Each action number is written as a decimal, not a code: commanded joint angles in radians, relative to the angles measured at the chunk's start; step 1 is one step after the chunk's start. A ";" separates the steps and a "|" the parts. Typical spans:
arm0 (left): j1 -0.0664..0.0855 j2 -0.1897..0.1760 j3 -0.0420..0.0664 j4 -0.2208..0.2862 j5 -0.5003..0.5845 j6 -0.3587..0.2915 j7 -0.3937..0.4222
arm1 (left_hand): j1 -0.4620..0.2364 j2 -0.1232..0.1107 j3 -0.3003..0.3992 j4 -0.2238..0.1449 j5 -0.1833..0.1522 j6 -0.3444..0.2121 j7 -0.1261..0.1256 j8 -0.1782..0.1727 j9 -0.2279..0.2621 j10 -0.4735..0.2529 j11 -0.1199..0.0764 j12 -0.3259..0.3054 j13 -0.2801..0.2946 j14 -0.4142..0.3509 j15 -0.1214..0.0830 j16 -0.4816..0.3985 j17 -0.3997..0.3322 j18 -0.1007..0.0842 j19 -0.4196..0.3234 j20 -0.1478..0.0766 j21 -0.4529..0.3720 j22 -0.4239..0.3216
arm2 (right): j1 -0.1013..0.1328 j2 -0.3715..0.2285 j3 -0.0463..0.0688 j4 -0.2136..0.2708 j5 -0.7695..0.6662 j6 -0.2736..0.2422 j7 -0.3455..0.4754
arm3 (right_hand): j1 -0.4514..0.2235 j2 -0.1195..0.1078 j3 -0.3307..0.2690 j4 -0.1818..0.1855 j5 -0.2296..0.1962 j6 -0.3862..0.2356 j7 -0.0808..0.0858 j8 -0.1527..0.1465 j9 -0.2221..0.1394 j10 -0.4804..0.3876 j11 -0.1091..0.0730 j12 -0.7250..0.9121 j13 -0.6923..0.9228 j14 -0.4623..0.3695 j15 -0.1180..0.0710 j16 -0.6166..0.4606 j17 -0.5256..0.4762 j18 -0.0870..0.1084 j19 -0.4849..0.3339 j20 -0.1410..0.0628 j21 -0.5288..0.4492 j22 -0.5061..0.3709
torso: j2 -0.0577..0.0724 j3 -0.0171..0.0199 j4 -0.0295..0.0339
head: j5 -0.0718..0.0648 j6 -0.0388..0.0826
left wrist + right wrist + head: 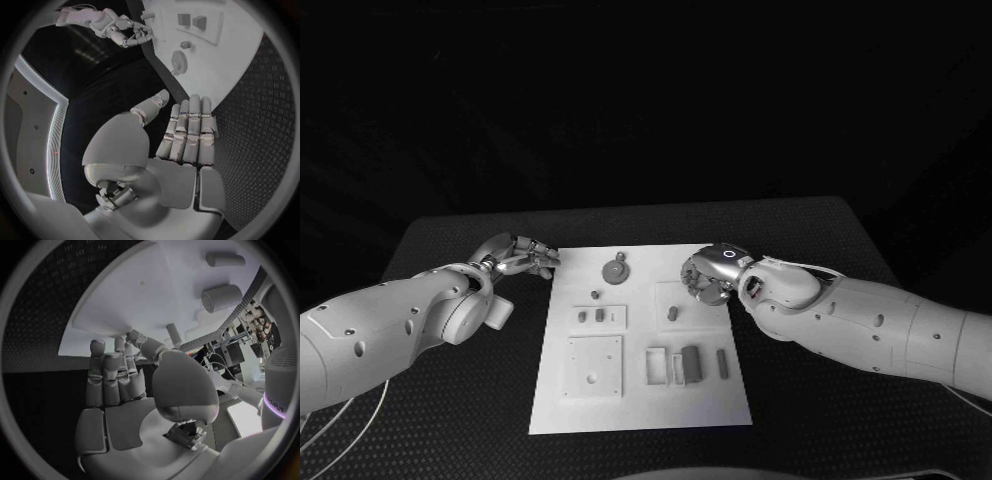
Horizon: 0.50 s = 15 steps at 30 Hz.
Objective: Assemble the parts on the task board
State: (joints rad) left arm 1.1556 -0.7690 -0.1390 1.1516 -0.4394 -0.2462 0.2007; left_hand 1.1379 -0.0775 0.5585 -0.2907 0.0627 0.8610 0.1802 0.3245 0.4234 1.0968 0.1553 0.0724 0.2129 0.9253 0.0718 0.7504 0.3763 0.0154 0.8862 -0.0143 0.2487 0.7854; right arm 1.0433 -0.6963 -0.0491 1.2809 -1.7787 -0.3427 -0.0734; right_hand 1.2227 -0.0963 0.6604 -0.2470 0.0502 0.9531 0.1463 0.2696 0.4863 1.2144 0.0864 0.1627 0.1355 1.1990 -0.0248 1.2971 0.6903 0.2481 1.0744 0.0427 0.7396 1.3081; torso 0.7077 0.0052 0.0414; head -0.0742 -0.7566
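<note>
1. Left hand (516, 253): at the far-left corner of the task board (643, 400), over the black table (444, 235). In the left wrist view its fingers (187, 130) lie straight and side by side, thumb apart, nothing in the palm; released.
2. Task board: one white plate, lengthwise in the middle of the table between the two arms.
3. Parts on it, head view, left to right: one raised square block (594, 366) with a hole, near-left; one plate holding two small dark pieces (591, 316) above it; one tiny peg (596, 295); one round disc (616, 268) at the far middle.
4. Right half: one small dark piece (674, 313) on a raised pad; nearer, two open white boxes and a thick dark cylinder lying down; one thin bar (723, 363) just beside them.
5. Right hand (710, 272): at the board's far-right edge, above the pad. In the right wrist view its fingers (115, 372) are extended with tips bent toward the board; no part visible in its grasp, so it reads as released.
</note>
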 commanded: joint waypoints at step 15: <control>0.001 0.001 0.001 -0.003 0.007 0.019 0.005 | -0.001 0.004 -0.006 0.000 -0.004 -0.008 0.002 -0.001 0.000 -0.009 -0.001 -0.003 -0.002 0.000 0.005 -0.006 0.004 -0.009 -0.002 -0.007 -0.008 -0.002 | -0.009 0.001 -0.005 -0.001 -0.037 0.012 -0.026 | -0.041 0.016 0.040 -0.030 -0.001 0.057 -0.020 0.039 0.016 0.075 -0.027 0.009 0.022 0.031 -0.027 0.016 0.002 0.014 0.033 -0.019 0.026 0.018 | 0.000 0.0005 0.0003 | -0.001 -0.003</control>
State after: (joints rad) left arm 1.1556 -0.7691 -0.1390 1.1474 -0.4390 -0.2414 0.1996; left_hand 1.1379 -0.0775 0.5585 -0.2907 0.0627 0.8574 0.1838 0.3245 0.4233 1.0969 0.1553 0.0724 0.2120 0.9253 0.0718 0.7504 0.3785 0.0153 0.8862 -0.0143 0.2448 0.7846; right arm 1.0409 -0.6954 -0.0499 1.2825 -1.7976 -0.3501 -0.0814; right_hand 1.1869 -0.0815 0.6944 -0.2760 0.0501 1.0015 0.1252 0.3054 0.5006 1.2834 0.0605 0.1667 0.1570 1.2263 -0.0477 1.3071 0.6914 0.2481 1.1009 0.0232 0.7610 1.3079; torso 0.7076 0.0057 0.0415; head -0.0749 -0.7593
